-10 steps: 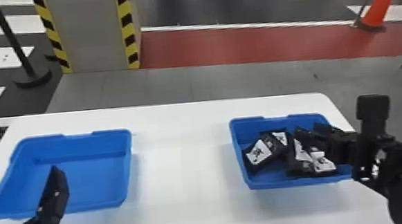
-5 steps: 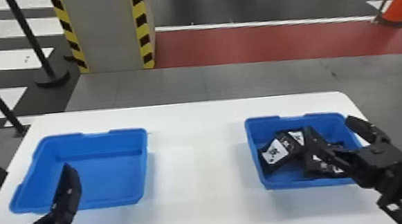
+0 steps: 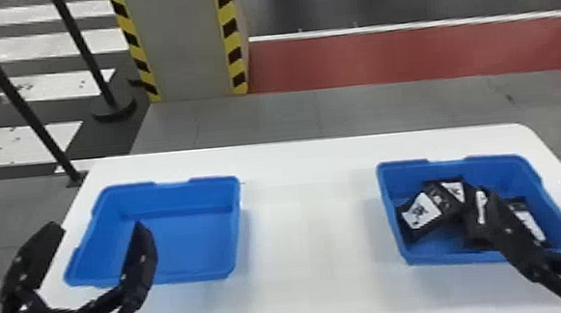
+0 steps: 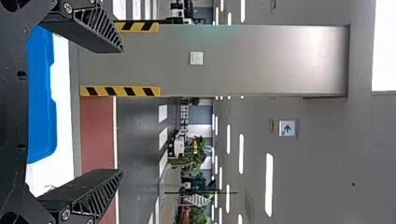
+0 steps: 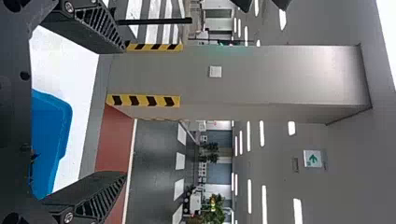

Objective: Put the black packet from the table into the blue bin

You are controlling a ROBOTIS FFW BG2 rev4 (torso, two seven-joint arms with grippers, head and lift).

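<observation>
The right gripper (image 5: 125,112) is already well clear — it's open, empty — of the black packets (image 3: 421,213) and blue bin (image 3: 448,257); left gripper (image 3: 99,225) gapes, empty.

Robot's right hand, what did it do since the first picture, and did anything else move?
The right gripper turned and pulled back toward the robot. The whole scene slid rightward in the head view, so the camera seems to have turned left. I can't tell whether anything was let go. The black packets stayed in the right blue bin, and the left blue bin stayed empty.
</observation>
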